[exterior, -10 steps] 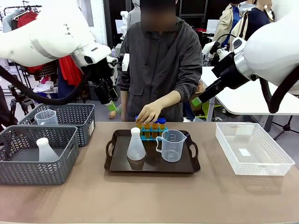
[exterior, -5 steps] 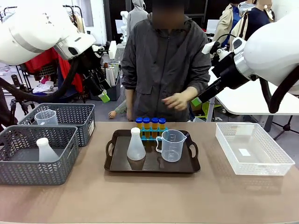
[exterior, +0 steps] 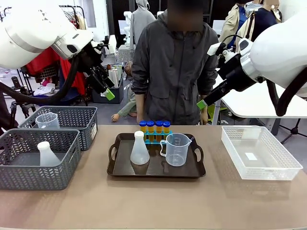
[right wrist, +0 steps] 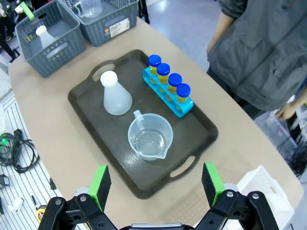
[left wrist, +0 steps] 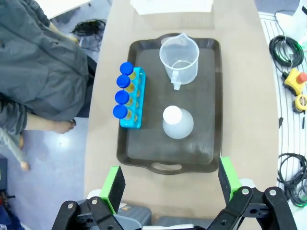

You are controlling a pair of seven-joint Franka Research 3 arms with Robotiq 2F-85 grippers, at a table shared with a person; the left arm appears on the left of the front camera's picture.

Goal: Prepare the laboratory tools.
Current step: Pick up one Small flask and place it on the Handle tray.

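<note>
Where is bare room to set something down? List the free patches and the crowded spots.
Free: the table strip before the tray, and the gap between tray and white basket. Crowded: the tray's far half, with tube rack, flask and beaker.

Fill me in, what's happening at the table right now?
Nothing is being handled. The dark tray holds a flask, a beaker and a blue rack of four capped tubes along its far edge. The person stands behind the table, hands down at their sides. The left gripper and right gripper hang open above the table, touching nothing.
</note>
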